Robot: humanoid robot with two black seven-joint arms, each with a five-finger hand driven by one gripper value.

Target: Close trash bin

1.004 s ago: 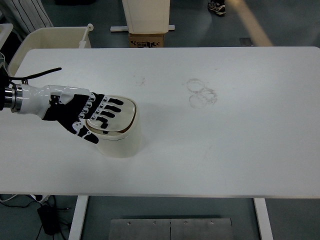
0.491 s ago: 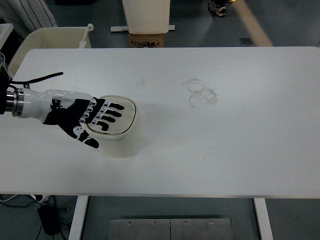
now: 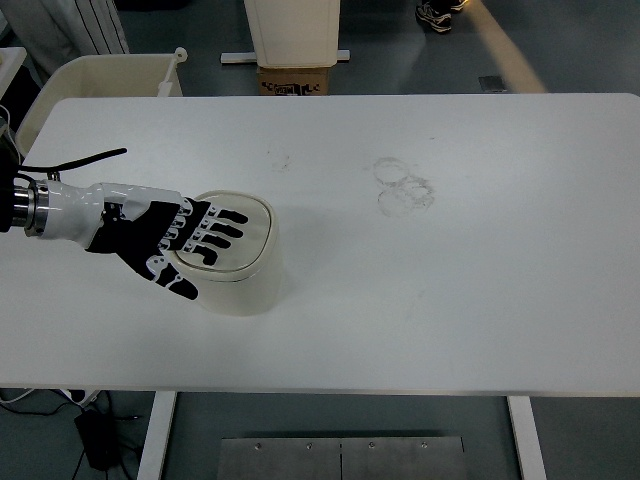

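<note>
The trash bin (image 3: 240, 262) stands on the left part of the white table (image 3: 450, 250), nearer its front edge than its back, a small cream tub with a rounded lid (image 3: 238, 232) on top. What we notice first is that lid: a second ago a dark line ran along its right rim, a gap where it stood a little proud of the body, and now that line has all but gone and the lid sits level in its frame. Our left hand (image 3: 170, 240) lies flat across the lid's left half, fingers (image 3: 222, 230) stretched out and spread, gripping nothing, simply bearing down; over the last second it has slid a little toward the front edge while the palm stayed low. We judge from this that the press has done its work and the bin is closed or very nearly so, though from above we cannot tell whether any catch has clicked home. Our right arm is out of sight. Further right on the table are faint ring-shaped marks (image 3: 402, 187), well apart from the bin, and beyond the far edge a cream crate (image 3: 100, 75) sits on the floor.
</note>
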